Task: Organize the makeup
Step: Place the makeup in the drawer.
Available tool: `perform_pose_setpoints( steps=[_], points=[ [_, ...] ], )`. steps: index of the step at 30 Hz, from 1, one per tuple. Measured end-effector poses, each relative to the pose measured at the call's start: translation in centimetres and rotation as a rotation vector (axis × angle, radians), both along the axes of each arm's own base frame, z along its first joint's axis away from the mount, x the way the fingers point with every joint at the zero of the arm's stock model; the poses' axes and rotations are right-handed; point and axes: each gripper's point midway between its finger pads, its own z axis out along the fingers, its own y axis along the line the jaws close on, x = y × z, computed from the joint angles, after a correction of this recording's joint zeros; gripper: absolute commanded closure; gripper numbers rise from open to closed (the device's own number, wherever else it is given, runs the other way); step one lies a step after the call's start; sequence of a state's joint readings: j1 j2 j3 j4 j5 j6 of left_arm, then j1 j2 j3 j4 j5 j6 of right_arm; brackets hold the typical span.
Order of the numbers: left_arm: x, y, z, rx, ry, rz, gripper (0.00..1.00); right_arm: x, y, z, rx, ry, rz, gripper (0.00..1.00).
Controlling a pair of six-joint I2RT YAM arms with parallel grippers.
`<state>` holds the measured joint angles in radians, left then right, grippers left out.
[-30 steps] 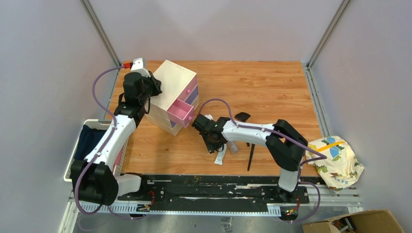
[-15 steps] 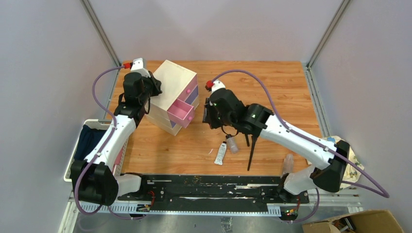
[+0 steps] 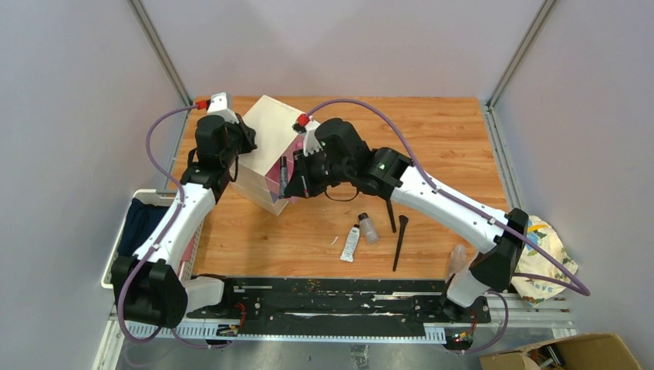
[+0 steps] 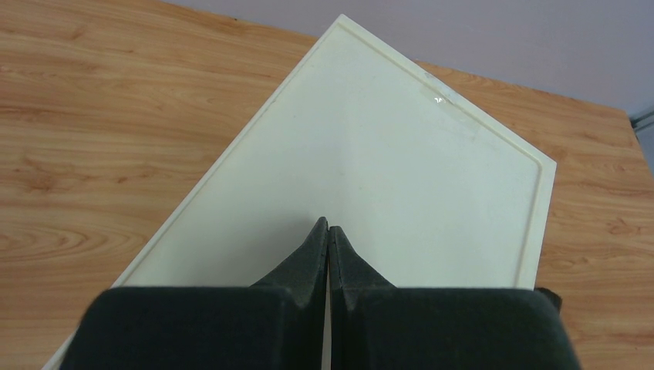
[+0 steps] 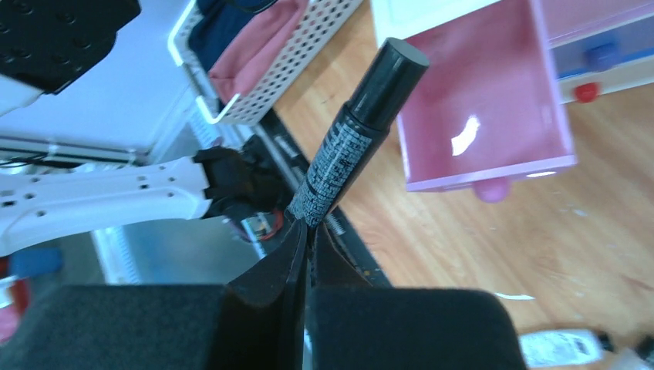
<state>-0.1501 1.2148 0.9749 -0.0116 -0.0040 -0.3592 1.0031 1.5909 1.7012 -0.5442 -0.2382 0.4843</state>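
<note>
The lower end of the black tube (image 5: 359, 131) is hidden between the fingers of the right pincer (image 5: 305, 231), and its print is too fine for me to read. Beyond that pincer, the pink drawer (image 5: 493, 116) runs off the top edge. The left pincer (image 4: 328, 231) hides the cream box's (image 4: 401, 154) near corner; I cannot tell if they touch.

Robotics lab test cell: wooden tabletop (image 3: 432, 131) boxed by plain grey panels (image 3: 339, 46) on aluminium posts (image 3: 158, 50); left arm (image 3: 181, 220), right arm (image 3: 447, 203) bolted to black rail (image 3: 308, 304) at near edge; cardboard box (image 3: 571, 353) at near right corner
</note>
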Motion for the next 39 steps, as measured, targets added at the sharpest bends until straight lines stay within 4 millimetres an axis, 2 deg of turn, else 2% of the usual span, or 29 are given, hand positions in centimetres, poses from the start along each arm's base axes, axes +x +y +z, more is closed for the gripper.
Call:
perform_pose_setpoints(
  steps=[3,7,11,20,27,33,34,39],
  points=[
    [0.0,0.0,0.0,0.002,0.001,0.003,1.00,-1.2,0.7,-0.4,0.078,0.107,0.040,1.00],
    [-0.1,0.0,0.0,0.002,0.002,0.004,1.00,-2.0,0.3,-1.9,0.155,0.274,0.038,1.00],
    [-0.2,0.0,0.0,0.002,0.005,0.003,1.00,-1.3,0.0,-2.2,0.252,0.413,0.007,1.00],
    [-0.3,0.0,0.0,0.003,0.005,0.004,1.00,0.0,0.3,-0.7,0.451,0.617,-0.038,1.00],
    [-0.3,0.1,0.0,0.004,0.006,0.010,1.00,-0.4,0.3,-1.6,0.494,0.766,-0.067,1.00],
    [-0.3,0.2,0.0,0.006,0.007,0.014,1.00,-0.4,0.4,-1.8,0.509,0.821,-0.082,1.00],
    [-0.3,0.3,0.0,0.006,0.007,0.015,1.00,-0.4,0.5,-1.8,0.512,0.826,-0.081,0.99],
    [-0.4,0.3,0.0,0.007,0.007,0.017,1.00,-0.1,0.9,-2.5,0.504,0.849,-0.082,0.70]
  ],
)
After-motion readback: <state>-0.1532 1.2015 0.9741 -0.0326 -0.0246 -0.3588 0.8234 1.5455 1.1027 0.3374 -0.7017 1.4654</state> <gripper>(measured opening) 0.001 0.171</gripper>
